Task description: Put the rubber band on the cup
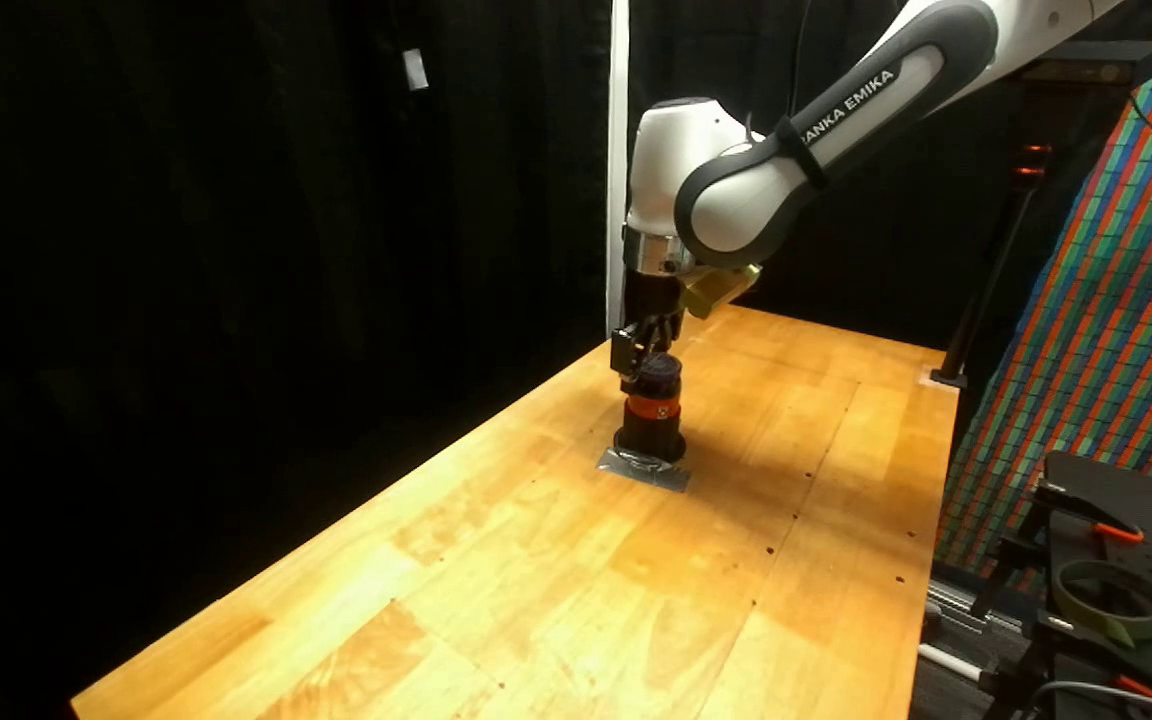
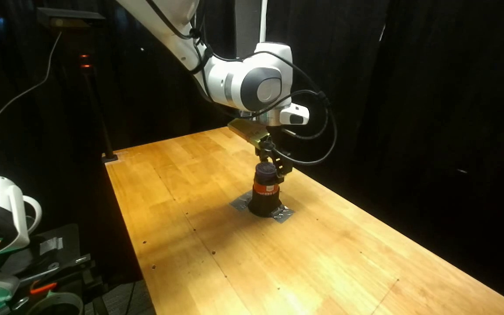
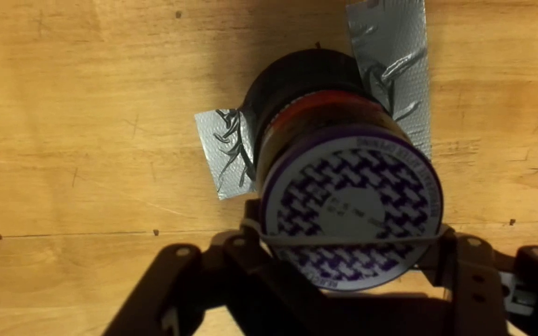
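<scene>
The tool [image 3: 348,233] has its fingers apart at either side of the upright cup [image 3: 339,172]; whether they touch it I cannot tell. Taut between them, across the lid [image 3: 355,205], runs a pale rubber band [image 3: 349,241]. The lid has a purple rim and a woven purple-and-pale pattern round a central disc with faint print; below, an orange-red stripe circles the dark body, and silver tape [image 3: 399,56] runs from the wider black base onto the tabletop [image 3: 87,116]. In both exterior views the cup stands nearer the long edge by the black curtain [image 1: 286,260] than the opposite long edge
</scene>
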